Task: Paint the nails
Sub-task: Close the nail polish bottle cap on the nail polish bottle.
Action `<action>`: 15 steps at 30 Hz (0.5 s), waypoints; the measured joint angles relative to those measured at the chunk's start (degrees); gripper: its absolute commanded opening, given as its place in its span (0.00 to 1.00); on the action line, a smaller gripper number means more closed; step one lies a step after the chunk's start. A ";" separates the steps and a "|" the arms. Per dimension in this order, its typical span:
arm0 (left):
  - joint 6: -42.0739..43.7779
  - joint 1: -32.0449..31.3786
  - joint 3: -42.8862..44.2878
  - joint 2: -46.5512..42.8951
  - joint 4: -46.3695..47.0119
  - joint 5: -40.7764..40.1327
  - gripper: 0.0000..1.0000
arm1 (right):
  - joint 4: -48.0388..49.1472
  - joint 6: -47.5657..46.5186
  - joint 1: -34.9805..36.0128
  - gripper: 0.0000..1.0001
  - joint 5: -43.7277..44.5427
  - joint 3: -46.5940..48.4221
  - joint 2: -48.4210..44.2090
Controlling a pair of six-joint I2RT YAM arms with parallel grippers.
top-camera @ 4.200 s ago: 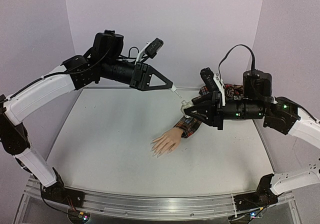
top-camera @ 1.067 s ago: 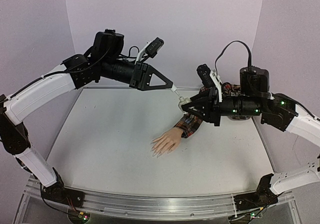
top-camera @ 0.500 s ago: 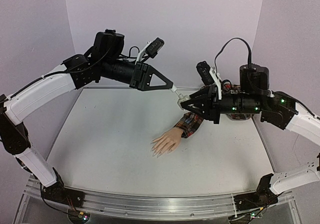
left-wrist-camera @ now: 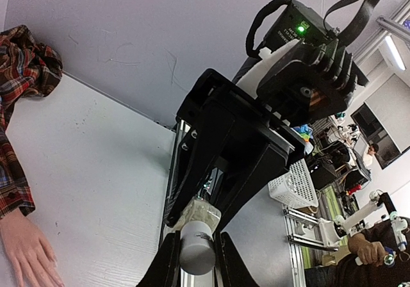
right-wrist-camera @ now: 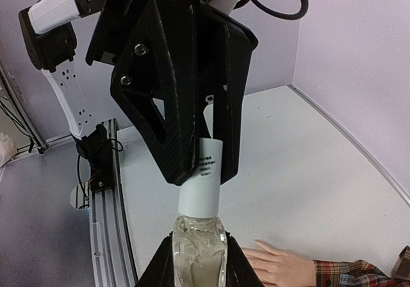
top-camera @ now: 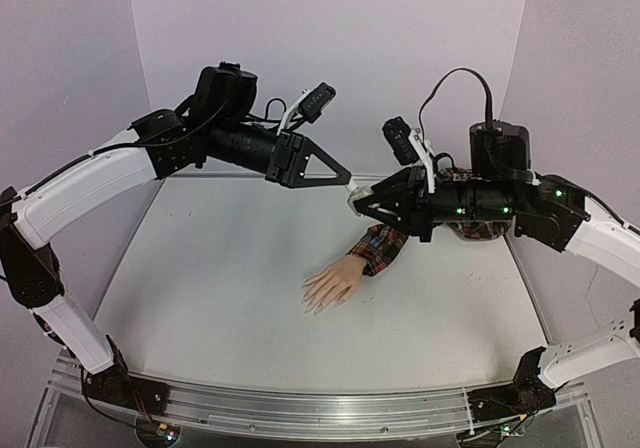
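Note:
A small clear bottle [right-wrist-camera: 197, 252] is held in the air between my two grippers, over the back of the table. My right gripper [top-camera: 358, 201] is shut on the bottle's glass body. My left gripper [top-camera: 346, 180] is shut on its white cap [left-wrist-camera: 197, 248], which sits on the bottle's neck [right-wrist-camera: 204, 178]. The skin-coloured mannequin hand [top-camera: 330, 286] lies palm down on the table below, with its fingers pointing to the near left. Its red plaid sleeve [top-camera: 380, 248] runs back under my right arm. The nails at the fingertips [top-camera: 312, 305] are too small to make out. The hand also shows in the right wrist view [right-wrist-camera: 282, 266].
The white table [top-camera: 220, 288] is closed in by lilac walls at the back and both sides. An aluminium rail [top-camera: 300, 408] runs along its near edge. More plaid cloth [left-wrist-camera: 25, 63] is bunched at the back right.
My right gripper has moved up and to the left with the bottle. My left gripper has shifted slightly. The cap, which was apart from the bottle before, now sits on it.

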 measured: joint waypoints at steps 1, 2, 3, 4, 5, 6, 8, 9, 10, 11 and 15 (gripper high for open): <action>0.38 -0.05 0.27 0.09 -0.51 -0.32 0.00 | -0.21 -0.02 0.00 0.00 0.07 0.16 0.10; 0.76 -0.11 0.80 0.29 -1.32 -0.70 0.00 | -0.44 -0.04 0.00 0.00 0.19 0.40 0.29; 1.15 -0.18 1.42 0.52 -2.06 -1.04 0.00 | -0.85 -0.09 0.00 0.00 0.45 0.76 0.51; 1.72 -0.22 2.35 0.89 -3.13 -1.49 0.00 | -1.14 -0.17 0.00 0.00 0.72 1.17 0.75; 2.30 -0.24 3.30 1.28 -4.18 -1.91 0.00 | -1.42 -0.28 0.00 0.00 0.90 1.56 0.99; 2.92 -0.24 4.30 1.69 -5.20 -2.22 0.00 | -1.72 -0.41 -0.02 0.00 1.00 1.99 1.25; 4.30 -0.18 6.35 2.53 -7.39 -2.48 0.00 | -2.58 -0.69 -0.08 0.00 1.19 3.14 1.90; 5.11 -0.12 7.41 3.00 -8.62 -2.52 0.00 | -3.10 -0.87 -0.12 0.00 1.18 3.73 2.28; 5.92 -0.06 8.46 3.45 -9.98 -2.55 0.00 | -3.55 -1.09 -0.16 0.00 1.15 4.28 2.64; 6.96 0.01 9.50 3.91 -11.31 -2.49 0.00 | -4.07 -1.38 -0.19 0.00 1.16 4.82 3.02; 9.81 0.26 11.13 4.81 -14.57 -2.43 0.00 | -5.58 -2.62 -0.25 0.00 0.96 6.14 4.40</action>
